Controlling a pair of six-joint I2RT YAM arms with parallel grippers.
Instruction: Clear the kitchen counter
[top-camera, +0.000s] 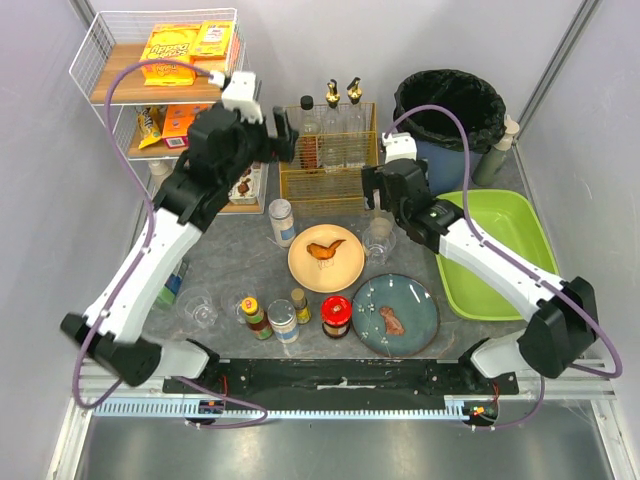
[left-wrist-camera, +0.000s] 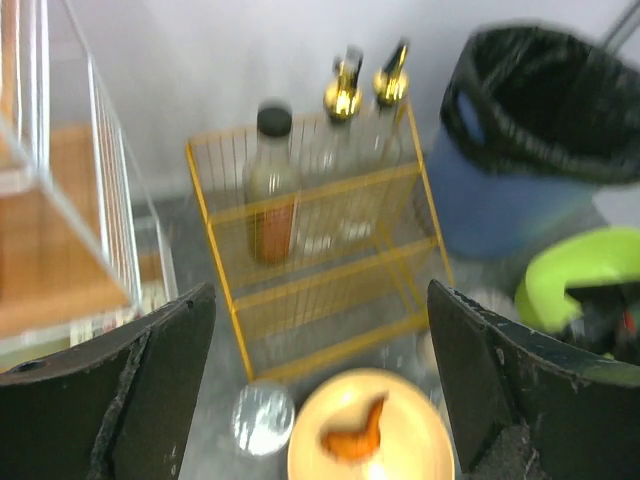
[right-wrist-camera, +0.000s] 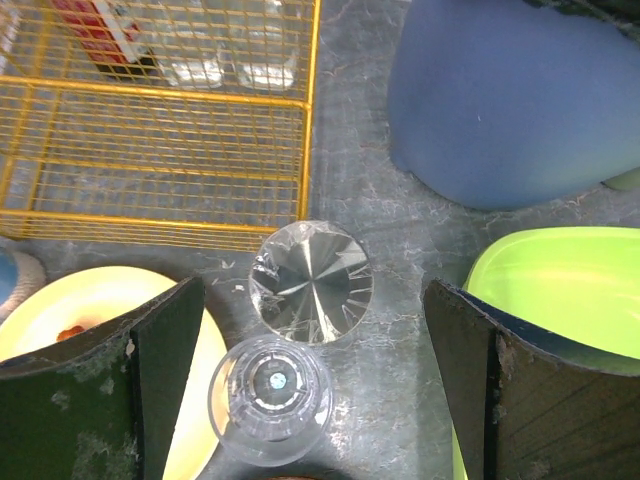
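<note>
Under both arms, counter: kitchen counter (top-camera: 232, 262) lies flat, dark grey mottled face up. It fills most of the top view between the arm bases and the back wall.
Counter long axis: runs left to right across the top view. The short axis runs from the bases to the wall.
Counter load: white wire rack (top-camera: 160, 90) far left, yellow wire rack (top-camera: 330, 160) far middle, bin (top-camera: 450, 100) far right, lime-green tray (top-camera: 495, 250) on the right side. Yellow plate (top-camera: 325, 258) and blue plate (top-camera: 395, 313) sit near the middle, small jars (top-camera: 283, 322) near the front edge.
Left gripper state: left gripper (top-camera: 285, 135) has its jaws spread wide with nothing between them. The wrist view is blurred, but its fingers (left-wrist-camera: 165, 380) stand clearly apart.
Counter vs left gripper: the counter is below it, well apart. The gripper is raised, just left of the yellow wire rack.
Right gripper state: right gripper (right-wrist-camera: 312, 290) has its jaws spread wide and grips nothing.
Counter vs right gripper: the counter is directly beneath, and the gripper points mostly forward and only slightly down, toward the yellow wire rack. A clear glass (right-wrist-camera: 310, 282) stands on the counter below the fingers, not touched; how far below is hard to judge.
</note>
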